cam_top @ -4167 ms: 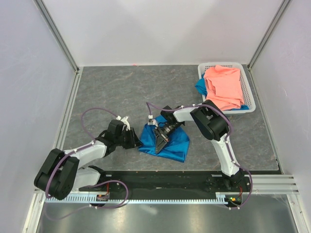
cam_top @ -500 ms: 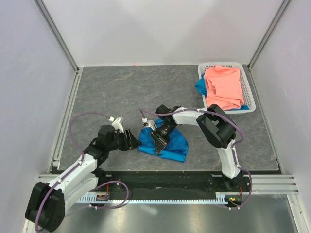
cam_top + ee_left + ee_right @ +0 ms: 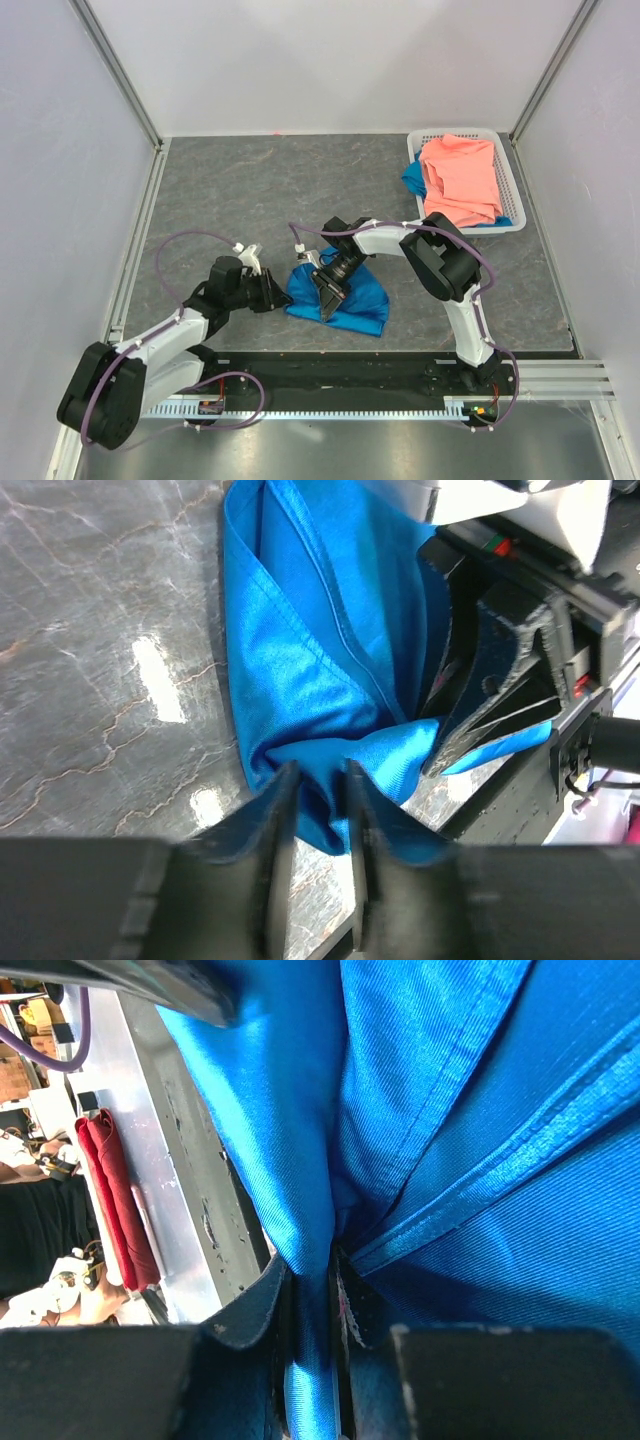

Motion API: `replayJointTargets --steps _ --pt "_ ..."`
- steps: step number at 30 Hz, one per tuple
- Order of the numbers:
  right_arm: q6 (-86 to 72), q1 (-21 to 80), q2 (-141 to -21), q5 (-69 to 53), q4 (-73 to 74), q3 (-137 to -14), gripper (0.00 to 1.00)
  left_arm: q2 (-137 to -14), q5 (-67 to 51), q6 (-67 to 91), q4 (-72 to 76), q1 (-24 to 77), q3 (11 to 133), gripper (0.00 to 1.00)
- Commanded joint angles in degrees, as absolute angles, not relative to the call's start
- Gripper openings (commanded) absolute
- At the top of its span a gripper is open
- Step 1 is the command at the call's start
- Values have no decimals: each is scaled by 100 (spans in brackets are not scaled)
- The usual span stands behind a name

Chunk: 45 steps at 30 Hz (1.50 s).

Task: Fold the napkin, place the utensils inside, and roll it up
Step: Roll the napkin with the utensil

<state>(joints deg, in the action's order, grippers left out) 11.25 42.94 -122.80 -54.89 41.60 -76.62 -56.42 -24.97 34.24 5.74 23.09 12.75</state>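
The left claw (image 3: 318,780) stands nearly closed, its two fingers pinching the near left corner of the napkin (image 3: 300,680), and the bright blue cloth bunches between the tips. Half a second ago its jaws stood about as wide at the same edge of the cloth; the arm behind it has since swung, its elbow now lower and nearer the worktop's front edge. The right claw (image 3: 312,1270) is clamped on a raised fold of the same napkin, the cloth squeezed flat between its fingers, and it sits where it did half a second ago, a little left of its spot four seconds back. The napkin lies crumpled on the grey worktop (image 3: 250,190) between the two claws, near the front and just right of centre, its outline much the same as four seconds ago. Well apart at the far right corner, the white basket (image 3: 460,131) holds the salmon-pink cloth (image 3: 462,180), unchanged, with a blue scrap (image 3: 411,180) peeking out at its left side
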Motion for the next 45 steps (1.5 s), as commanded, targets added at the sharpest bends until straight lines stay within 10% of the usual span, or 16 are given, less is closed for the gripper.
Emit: replayJointTargets --steps 1,11,30,45 --pt "1424 4271 -12524 -5010 4157 -7708 15 -5950 -2725 3463 923 2382 1380 25" --pt "1327 4228 -12367 -4843 4148 -7734 27 -6231 -2417 3410 642 2391 1564 2" --pt "721 4411 -10319 -2930 3279 -7138 58 -7260 -2241 3217 -439 2399 2373 2" --pt "597 6389 -9307 211 1872 -5845 81 -7251 -2215 3252 -650 2391 2461 2"
